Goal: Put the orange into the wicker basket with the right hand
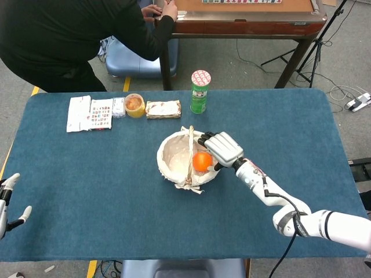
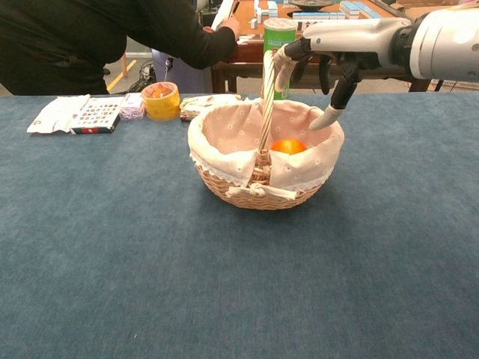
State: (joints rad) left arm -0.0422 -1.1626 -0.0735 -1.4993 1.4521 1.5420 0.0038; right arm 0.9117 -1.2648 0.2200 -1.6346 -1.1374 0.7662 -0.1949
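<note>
The orange (image 1: 202,161) (image 2: 288,146) lies inside the wicker basket (image 1: 174,174) (image 2: 224,179), on its cloth lining at the right of the upright handle. My right hand (image 1: 222,148) (image 2: 318,63) hovers just above the basket's right rim, fingers spread and holding nothing. My left hand (image 1: 7,200) shows only at the left edge of the head view, near the table's front left corner, fingers apart and empty.
Along the far side stand a green canister (image 1: 200,91), a yellow cup (image 1: 134,105), a wrapped snack (image 1: 163,109) and printed packets (image 1: 90,113). A person in black (image 1: 75,35) leans at a wooden table behind. Blue cloth (image 1: 87,191) covers my table.
</note>
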